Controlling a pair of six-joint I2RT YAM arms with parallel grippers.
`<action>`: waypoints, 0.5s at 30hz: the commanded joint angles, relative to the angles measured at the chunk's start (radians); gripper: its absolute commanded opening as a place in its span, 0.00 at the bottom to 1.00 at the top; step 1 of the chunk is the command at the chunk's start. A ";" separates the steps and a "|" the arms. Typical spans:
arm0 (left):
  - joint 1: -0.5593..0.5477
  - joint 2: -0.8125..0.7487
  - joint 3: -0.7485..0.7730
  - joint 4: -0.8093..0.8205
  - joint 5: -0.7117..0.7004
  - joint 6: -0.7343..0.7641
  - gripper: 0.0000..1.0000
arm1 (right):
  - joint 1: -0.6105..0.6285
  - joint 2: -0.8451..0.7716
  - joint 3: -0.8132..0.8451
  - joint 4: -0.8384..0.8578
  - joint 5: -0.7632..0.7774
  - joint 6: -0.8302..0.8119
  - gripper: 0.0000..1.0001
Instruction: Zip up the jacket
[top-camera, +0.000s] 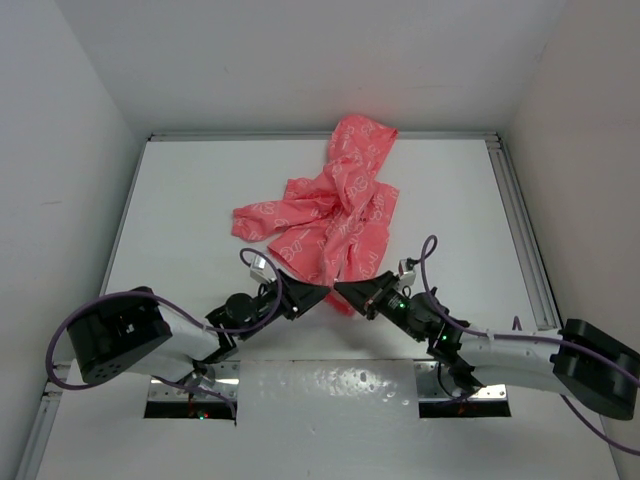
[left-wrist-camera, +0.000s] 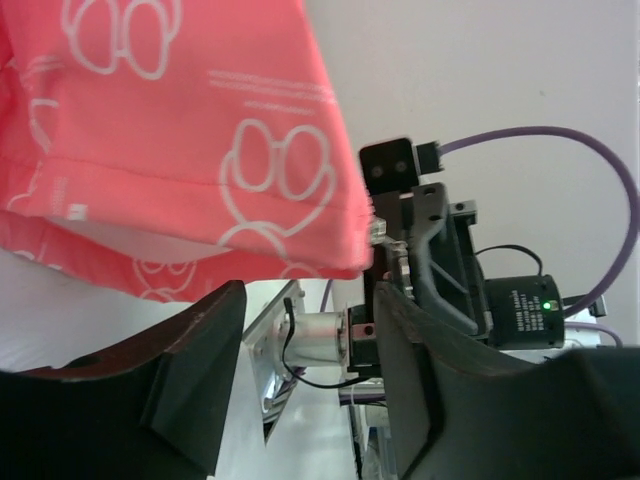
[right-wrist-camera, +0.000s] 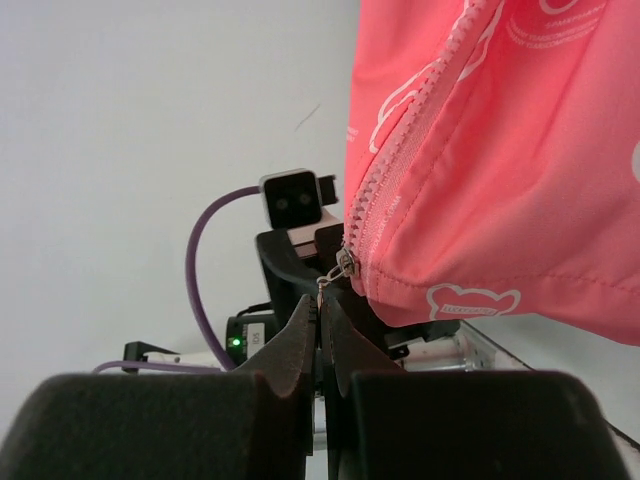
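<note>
The coral-pink jacket (top-camera: 335, 215) lies crumpled in the middle of the white table, with its lower hem drawn toward the arms. My right gripper (top-camera: 345, 290) is at that hem. In the right wrist view it (right-wrist-camera: 322, 305) is shut on the small metal zipper pull (right-wrist-camera: 322, 285), just below the slider (right-wrist-camera: 346, 263) at the bottom of the zipper teeth (right-wrist-camera: 400, 150). My left gripper (top-camera: 318, 293) faces it from the left. In the left wrist view its jaws stand wide open and empty (left-wrist-camera: 310, 310), just under the jacket's hem corner (left-wrist-camera: 340, 255).
An aluminium rail (top-camera: 520, 220) runs along the table's right side, and white walls close in the back and both sides. Two cutouts (top-camera: 190, 400) lie at the near edge by the arm bases. Purple cables (top-camera: 425, 265) loop above both wrists.
</note>
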 joint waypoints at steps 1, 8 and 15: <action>-0.015 -0.006 -0.035 0.102 -0.033 -0.018 0.53 | 0.003 -0.008 -0.103 0.003 0.017 -0.016 0.00; -0.015 -0.004 -0.012 0.096 -0.056 -0.044 0.53 | 0.003 0.034 -0.103 0.024 -0.007 -0.005 0.00; -0.015 0.016 0.040 0.044 -0.068 -0.040 0.47 | 0.003 0.060 -0.100 0.054 -0.030 -0.007 0.00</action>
